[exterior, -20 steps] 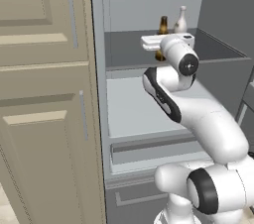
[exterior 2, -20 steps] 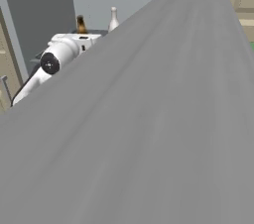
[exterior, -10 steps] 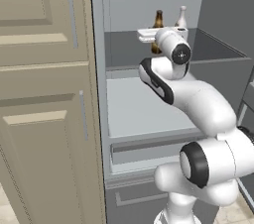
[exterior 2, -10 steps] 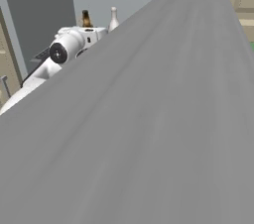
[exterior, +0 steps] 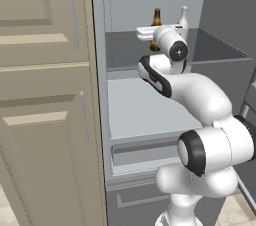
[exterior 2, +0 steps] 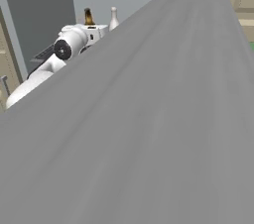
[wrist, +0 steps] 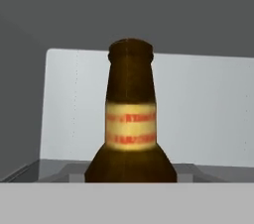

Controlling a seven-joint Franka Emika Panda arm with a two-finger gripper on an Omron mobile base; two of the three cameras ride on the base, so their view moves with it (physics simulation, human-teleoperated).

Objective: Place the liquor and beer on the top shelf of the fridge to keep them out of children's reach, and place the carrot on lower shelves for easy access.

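The beer, a dark amber bottle with a yellowish label, stands upright right in front of the hand camera. In the left base view the beer rises just behind my gripper, which is shut on its body over the dark top shelf of the open fridge. My hand hides the bottle's middle. The pale liquor stands to its right on the same shelf, behind my wrist. Both the beer and the liquor show their necks in the right base view. The carrot is out of view.
A pale lower shelf lies under my arm, with a drawer front below it. Beige panelled cabinets stand close on the left of the fridge. A big grey slanted panel blocks much of the right base view.
My hand has shifted left and slightly deeper over the top shelf, and the beer has gone with it, away from the liquor, which has stayed in place.
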